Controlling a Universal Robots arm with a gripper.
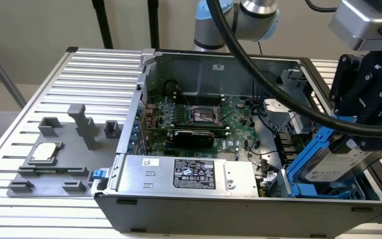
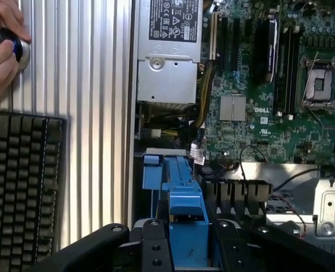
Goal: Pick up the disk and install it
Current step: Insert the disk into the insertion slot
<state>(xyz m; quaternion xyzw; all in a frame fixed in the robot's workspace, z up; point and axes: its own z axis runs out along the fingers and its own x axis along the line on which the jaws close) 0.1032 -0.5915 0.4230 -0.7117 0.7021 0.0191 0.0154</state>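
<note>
Toward the exterior view's lower right, found gripper [image 1: 367, 142] clenched on the disk [image 1: 337, 164], held upright, apparently to match the blue bay [image 1: 310, 189] of the case [image 1: 244, 211].

Probably a robotics lab: a slotted aluminium worktop [image 1: 98, 64] carries an open desktop computer case [image 1: 244, 214], a grey parts fixture [image 1: 45, 175] and a black keyboard [image 2: 20, 187] near a person's hand [image 2: 0, 56], below a robot arm [image 1: 257, 15].
</note>
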